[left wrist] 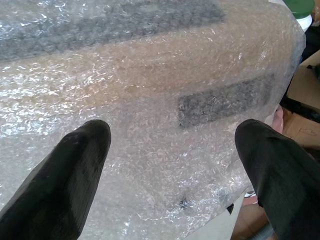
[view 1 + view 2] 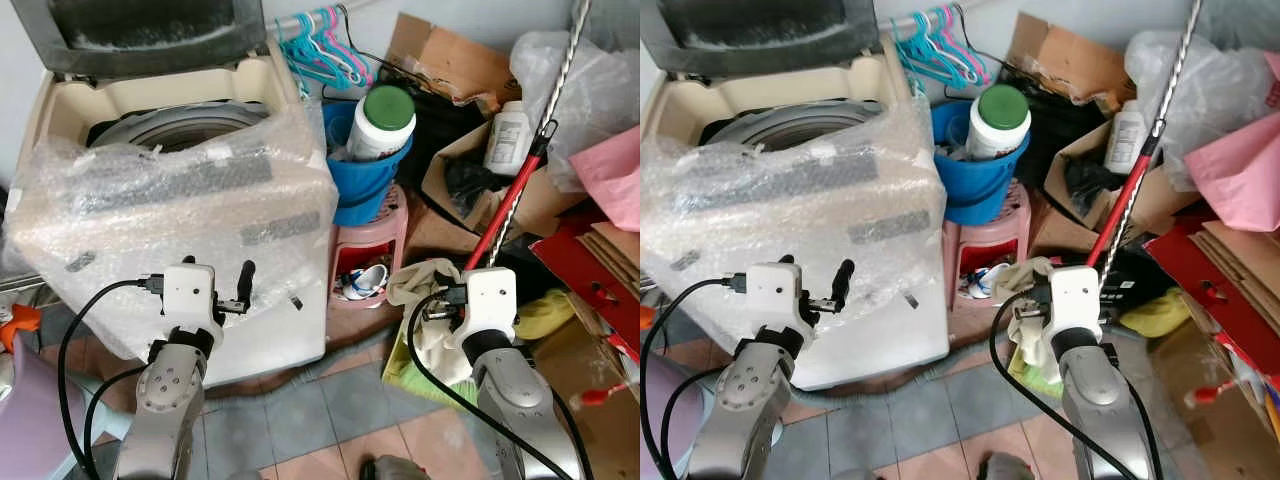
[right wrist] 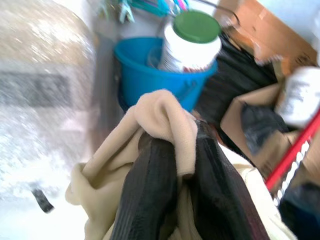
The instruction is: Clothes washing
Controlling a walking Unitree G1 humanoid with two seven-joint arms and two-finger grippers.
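Bubble-wrapped washing machine (image 2: 180, 200) stands open on tiled floor (image 2: 330, 410) beside clutter.

The tiled floor (image 2: 330, 420) carries the bubble-wrapped washing machine (image 2: 190, 200), a pink stool (image 2: 372, 250) and cardboard boxes (image 2: 520, 190).

One washing machine (image 2: 200, 200), one blue bucket (image 2: 365, 185), one pink stool (image 2: 370, 245), two white bottles (image 2: 380, 125) (image 2: 508, 138), one beige garment (image 2: 425, 285).

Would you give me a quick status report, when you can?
Right gripper shut on beige cloth. Left gripper open before bubble-wrapped washer, lid up. Blue bucket beside it.
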